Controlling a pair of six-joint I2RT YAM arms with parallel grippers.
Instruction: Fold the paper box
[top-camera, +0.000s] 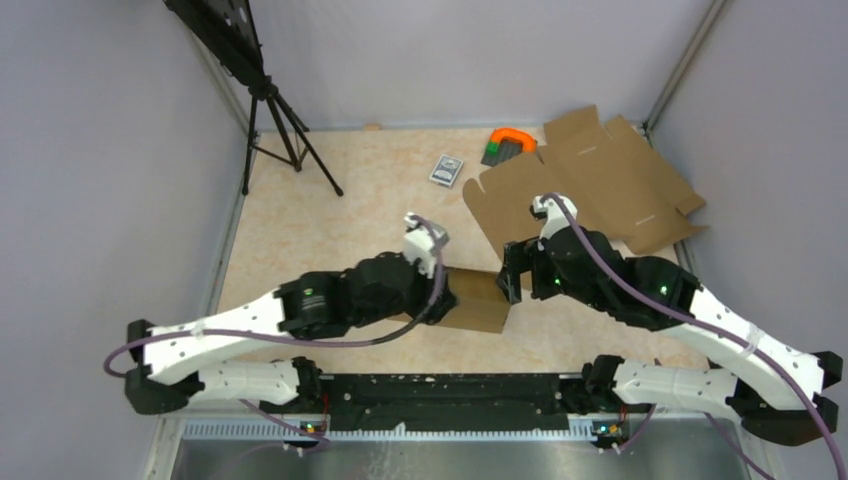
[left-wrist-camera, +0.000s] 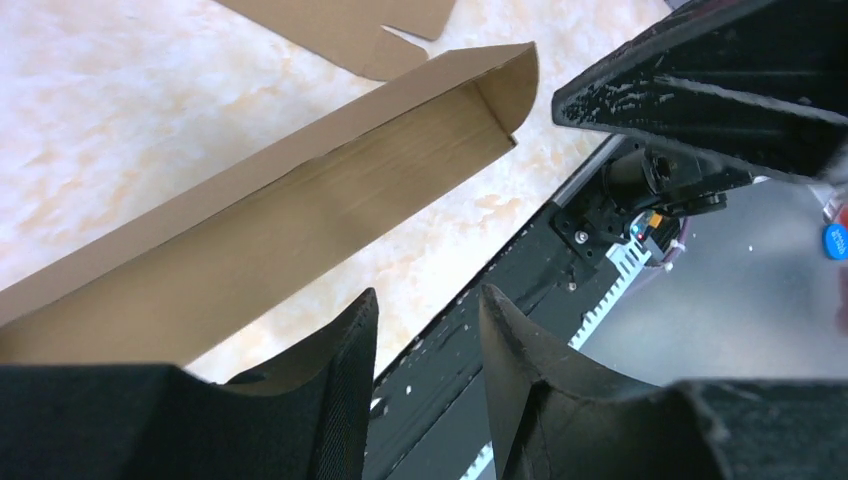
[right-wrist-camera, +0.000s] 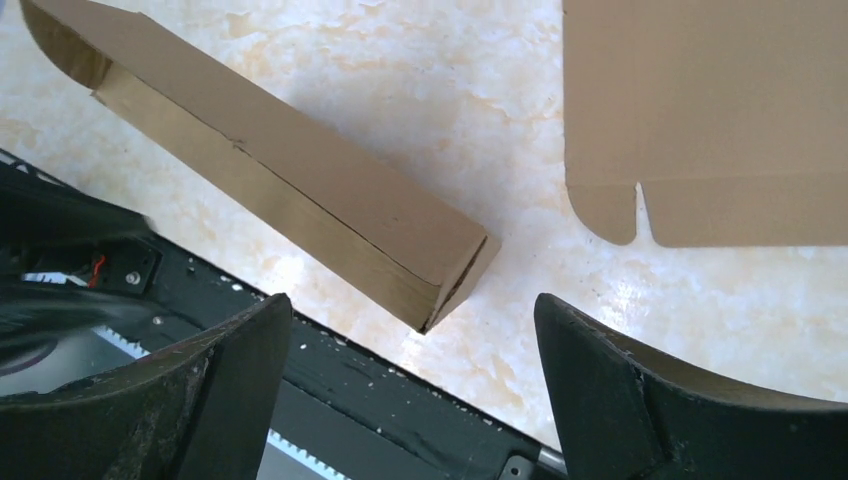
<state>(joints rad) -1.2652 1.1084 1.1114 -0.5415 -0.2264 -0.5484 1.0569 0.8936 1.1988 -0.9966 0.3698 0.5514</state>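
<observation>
One folded paper box (top-camera: 478, 300) lies on the table (top-camera: 330, 225) near its front edge, between the left gripper (left-wrist-camera: 428, 295) and right gripper (right-wrist-camera: 412, 300), both with fingers parted, holding nothing. The arms hide part of it. One flat cardboard blank (top-camera: 600, 180) and one grey card pack (top-camera: 446, 169) lie beyond.

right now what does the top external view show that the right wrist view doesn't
Only the top external view: the tripod, the small grey card pack, an orange and green item at the far edge of the table, and the left arm and right arm whole. Only the right wrist view: the folded end of the paper box up close. Both: the right gripper, wide open and empty, the paper box, the flat cardboard blank beside it and the table.
</observation>
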